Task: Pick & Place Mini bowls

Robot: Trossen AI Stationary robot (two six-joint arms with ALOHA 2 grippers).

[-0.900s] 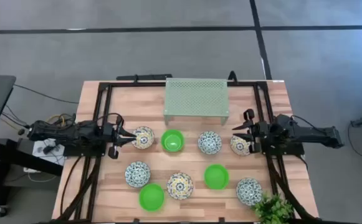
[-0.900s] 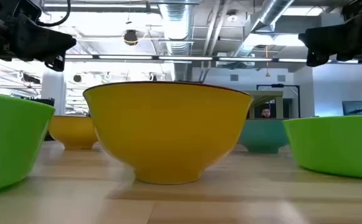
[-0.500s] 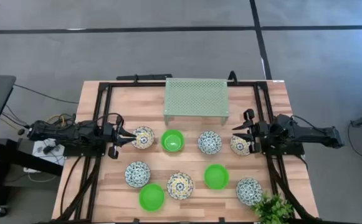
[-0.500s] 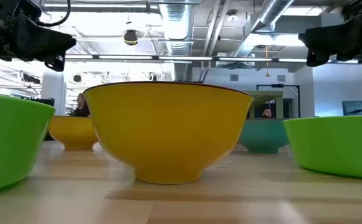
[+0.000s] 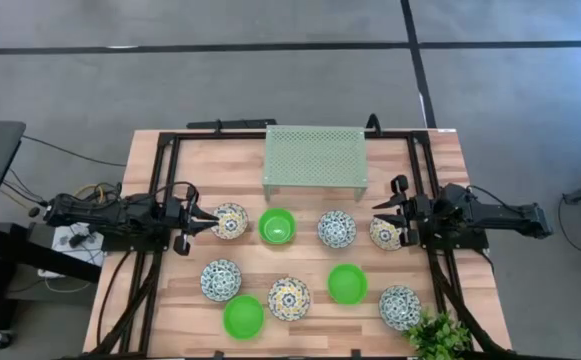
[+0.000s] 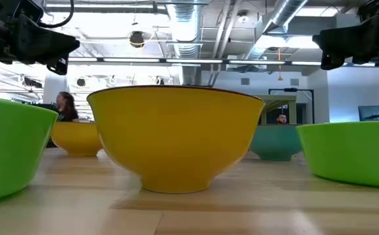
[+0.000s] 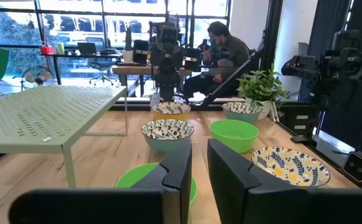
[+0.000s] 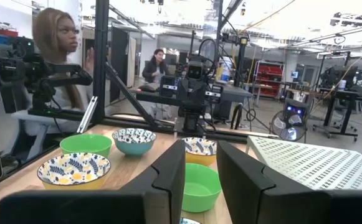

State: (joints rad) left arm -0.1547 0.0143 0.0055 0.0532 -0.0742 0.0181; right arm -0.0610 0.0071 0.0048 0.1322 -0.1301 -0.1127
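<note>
Right now I have both dark arms parked well above the wooden slatted table [image 5: 195, 160], one at each end of the upper row of bowls. My left gripper [image 5: 202, 219] sits high beside the yellow-centred patterned bowl [image 5: 230, 221] at the left end of that row, its fingers [image 7: 179, 171] a narrow gap apart and holding nothing. My right gripper [image 5: 385, 218] mirrors it at the far end, well above the patterned bowl [image 5: 385, 233] there, fingers [image 8: 171, 172] likewise slightly parted and empty.

Between those two bowls I see a plain bright green bowl [image 5: 277, 226] and a blue-green patterned bowl [image 5: 337, 229]. The lower part of the table carries five more: a patterned one [image 5: 220, 280], a green one [image 5: 243, 317], a yellow-centred one [image 5: 289, 298], another green [image 5: 347, 283], and a patterned one [image 5: 398, 305] just beside the leafy green plant [image 5: 436, 337]. A pale green perforated metal shelf [image 5: 315, 160] stands behind the row.
</note>
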